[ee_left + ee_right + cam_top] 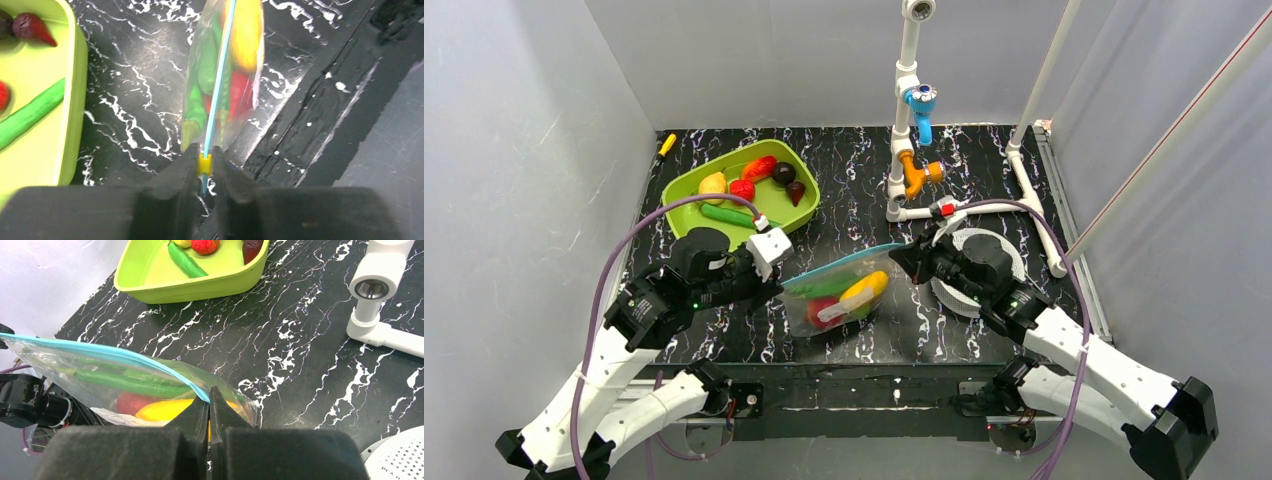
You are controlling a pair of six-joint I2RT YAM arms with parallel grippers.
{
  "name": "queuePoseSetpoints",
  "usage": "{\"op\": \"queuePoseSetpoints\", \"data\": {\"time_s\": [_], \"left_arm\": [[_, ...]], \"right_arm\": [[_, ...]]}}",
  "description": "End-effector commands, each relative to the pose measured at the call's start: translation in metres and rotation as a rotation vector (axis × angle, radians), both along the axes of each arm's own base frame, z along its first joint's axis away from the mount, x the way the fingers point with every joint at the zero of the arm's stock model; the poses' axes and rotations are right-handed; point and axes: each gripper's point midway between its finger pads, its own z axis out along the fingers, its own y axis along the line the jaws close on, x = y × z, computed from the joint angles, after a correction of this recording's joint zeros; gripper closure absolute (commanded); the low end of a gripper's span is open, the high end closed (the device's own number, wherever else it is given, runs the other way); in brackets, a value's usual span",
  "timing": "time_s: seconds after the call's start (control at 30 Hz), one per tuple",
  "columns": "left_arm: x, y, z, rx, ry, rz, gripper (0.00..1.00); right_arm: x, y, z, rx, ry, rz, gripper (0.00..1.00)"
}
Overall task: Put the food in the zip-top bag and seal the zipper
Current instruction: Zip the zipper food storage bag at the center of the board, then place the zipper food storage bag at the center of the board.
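The clear zip-top bag (pixel 844 290) is held up between both grippers above the table's middle. It holds yellow (pixel 865 287), red (pixel 822 312) and green (pixel 207 60) food. Its light blue zipper (pixel 220 75) runs along the top edge. My left gripper (pixel 204 165) is shut on the yellow slider at the zipper's left end. My right gripper (pixel 209 396) is shut on the bag's right corner at the zipper (pixel 150 362). More food lies in the lime-green tray (pixel 686 185): a green bean (pixel 727 214), red (pixel 759 167), yellow (pixel 713 183) and dark purple (pixel 783 172) pieces.
A white pipe frame (pixel 904 120) with blue and orange fittings stands at the back right. A white round disc (pixel 999 262) lies under my right arm. A small yellow object (pixel 667 143) lies at the back left corner. Grey walls enclose the table.
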Motion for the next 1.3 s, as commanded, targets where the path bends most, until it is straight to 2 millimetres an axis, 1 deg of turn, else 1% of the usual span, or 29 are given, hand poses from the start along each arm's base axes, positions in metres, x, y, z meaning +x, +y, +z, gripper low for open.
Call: {"op": "queuePoseSetpoints", "data": {"time_s": [0.0, 0.03, 0.1, 0.2, 0.27, 0.3, 0.37, 0.43, 0.5, 0.53, 0.6, 0.7, 0.77, 0.8, 0.9, 1.0, 1.13, 1.27], "left_arm": [[0.008, 0.018, -0.015, 0.078, 0.031, 0.108, 0.71], [0.011, 0.02, -0.015, 0.084, 0.02, 0.131, 0.64], [0.018, 0.027, -0.013, 0.093, -0.012, 0.178, 0.54], [0.028, 0.039, -0.001, 0.082, -0.09, 0.259, 0.41], [0.033, 0.047, 0.009, 0.068, -0.148, 0.313, 0.36], [0.037, 0.054, 0.015, 0.065, -0.181, 0.351, 0.34], [0.045, 0.071, 0.029, 0.062, -0.251, 0.457, 0.32], [0.05, 0.094, 0.047, 0.059, -0.324, 0.582, 0.32], [0.05, 0.117, 0.065, 0.04, -0.388, 0.708, 0.29], [0.049, 0.125, 0.071, 0.026, -0.412, 0.746, 0.29], [0.043, 0.134, 0.081, -0.014, -0.448, 0.776, 0.29], [0.038, 0.138, 0.086, -0.056, -0.47, 0.783, 0.29], [0.035, 0.14, 0.085, -0.064, -0.473, 0.791, 0.29], [0.035, 0.141, 0.085, -0.064, -0.472, 0.795, 0.29], [0.033, 0.143, 0.083, -0.066, -0.465, 0.802, 0.29], [0.032, 0.142, 0.083, -0.076, -0.462, 0.797, 0.29], [0.032, 0.138, 0.083, -0.089, -0.457, 0.784, 0.29], [0.033, 0.135, 0.083, -0.099, -0.452, 0.773, 0.28]], "right_arm": [[0.011, 0.008, 0.024, -0.022, -0.062, -0.031, 0.99], [0.013, 0.009, 0.023, -0.028, -0.061, -0.051, 0.99], [0.018, 0.01, 0.023, -0.05, -0.066, -0.118, 0.99], [0.029, 0.008, 0.023, -0.124, -0.076, -0.272, 0.99], [0.033, 0.012, 0.022, -0.174, -0.08, -0.336, 0.99], [0.035, 0.016, 0.023, -0.193, -0.082, -0.363, 0.99], [0.039, 0.02, 0.016, -0.263, -0.079, -0.406, 0.99], [0.045, 0.027, 0.011, -0.315, -0.074, -0.437, 0.99], [0.051, 0.034, 0.01, -0.364, -0.074, -0.452, 0.99], [0.054, 0.036, 0.003, -0.403, -0.073, -0.456, 0.99], [0.06, 0.047, 0.003, -0.459, -0.095, -0.443, 0.99], [0.069, 0.058, -0.007, -0.564, -0.103, -0.443, 0.99], [0.073, 0.061, -0.018, -0.656, -0.096, -0.447, 0.99], [0.075, 0.063, -0.028, -0.705, -0.092, -0.447, 0.99], [0.075, 0.066, -0.044, -0.776, -0.079, -0.436, 0.99], [0.073, 0.064, -0.059, -0.818, -0.057, -0.428, 0.99], [0.073, 0.057, -0.063, -0.852, -0.049, -0.459, 0.99], [0.075, 0.06, -0.058, -0.845, -0.061, -0.461, 0.98]]}}
